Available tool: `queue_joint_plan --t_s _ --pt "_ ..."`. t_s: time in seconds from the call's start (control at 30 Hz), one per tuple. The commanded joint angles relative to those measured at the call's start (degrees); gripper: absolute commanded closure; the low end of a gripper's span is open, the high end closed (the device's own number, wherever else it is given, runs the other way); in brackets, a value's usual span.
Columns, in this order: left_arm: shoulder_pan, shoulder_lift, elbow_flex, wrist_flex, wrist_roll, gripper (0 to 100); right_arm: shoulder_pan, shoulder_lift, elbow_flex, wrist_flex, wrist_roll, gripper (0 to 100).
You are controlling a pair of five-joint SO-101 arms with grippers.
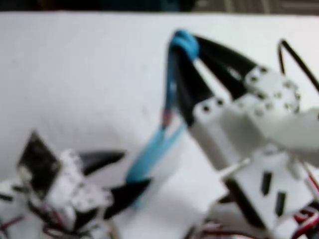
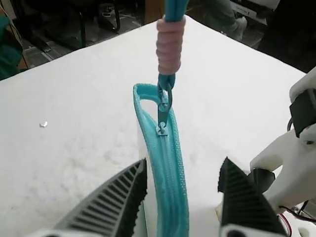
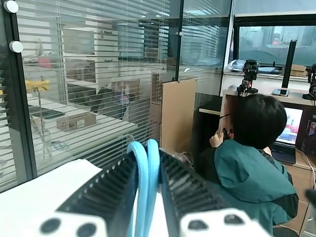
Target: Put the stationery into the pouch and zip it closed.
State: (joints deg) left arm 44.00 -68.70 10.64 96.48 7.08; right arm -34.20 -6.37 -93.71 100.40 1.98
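Where one tool [image 3: 148, 158] clamps, one pouch strap [image 1: 185, 44] loops.

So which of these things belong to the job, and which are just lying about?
Job: pouch, zip pull, strap, left gripper, right gripper.
Lying about: a scrap on the table.

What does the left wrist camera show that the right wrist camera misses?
Left wrist view: the blue pouch standing inside the open left gripper, its zipper pull, a pink sleeve on the cord. Right wrist view: the right gripper shut on the cord's loop, an office behind. Both: the cord and the white table.
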Motion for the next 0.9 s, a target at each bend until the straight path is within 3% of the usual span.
queue_joint_plan --t_s 0.0,0.23,0.37,0.5,0.6,0.7,0.87 --pt "0.40 3.30 -0.44 -0.35 -0.26 76 0.48 0.22 0.26 0.92 -0.35 98.2" --pt "-0.04 4.09 9.85 -5.10 -0.26 77 0.48 0.22 0.26 0.92 -0.35 98.2" --pt "0.31 4.09 11.16 -9.05 -0.97 87 0.48 0.22 0.26 0.92 -0.35 98.2" --pt "0.40 4.09 10.81 -10.73 -6.42 98 0.48 0.22 0.26 0.92 -0.35 98.2" --pt "0.40 4.09 10.11 -8.44 -6.86 98 0.66 1.01 0.26 0.92 -0.35 98.2" --pt "0.48 4.09 8.70 -5.45 -7.03 98 6.46 3.74 0.18 0.84 -0.44 98.2" --pt "0.48 4.09 7.38 -0.79 -7.21 98 23.52 13.67 0.18 -0.04 -0.44 98.2"
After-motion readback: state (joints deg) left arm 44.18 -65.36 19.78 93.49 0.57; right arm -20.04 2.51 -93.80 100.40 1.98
